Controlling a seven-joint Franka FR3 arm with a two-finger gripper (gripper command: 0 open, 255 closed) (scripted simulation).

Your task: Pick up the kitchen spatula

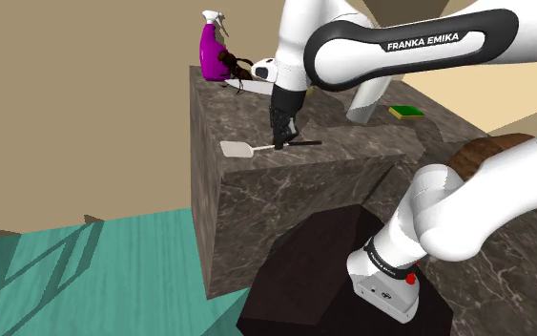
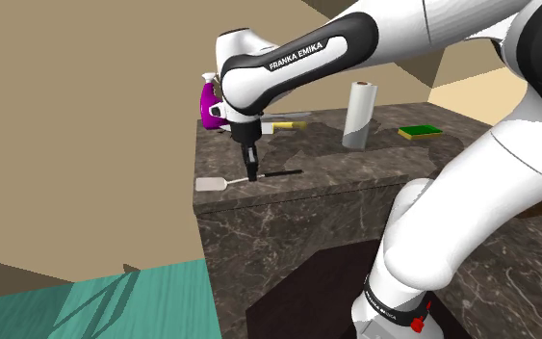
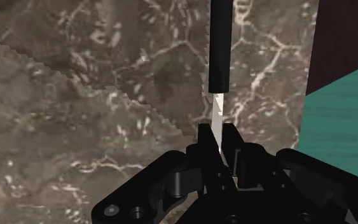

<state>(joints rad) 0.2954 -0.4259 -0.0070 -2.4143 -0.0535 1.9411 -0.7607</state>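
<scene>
We see the gripper [image 1: 279,143] pointing down onto the spatula [image 1: 236,148], tips at the neck between its white blade and black handle. Behind the spatula sits a purple spray bottle [image 1: 214,46]; well past its handle end lies a green sponge [image 1: 407,112], on the same marbled counter [image 1: 257,210].

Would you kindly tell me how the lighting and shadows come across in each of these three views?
Shoulder view: soft, even light with no glare, and streaky shadows lie on the teal floor. Second exterior view: likewise flat, with no clear shadow under the spatula. Wrist view: dimmer, and a saw-toothed shadow edge crosses the counter beside the gripper.
</scene>
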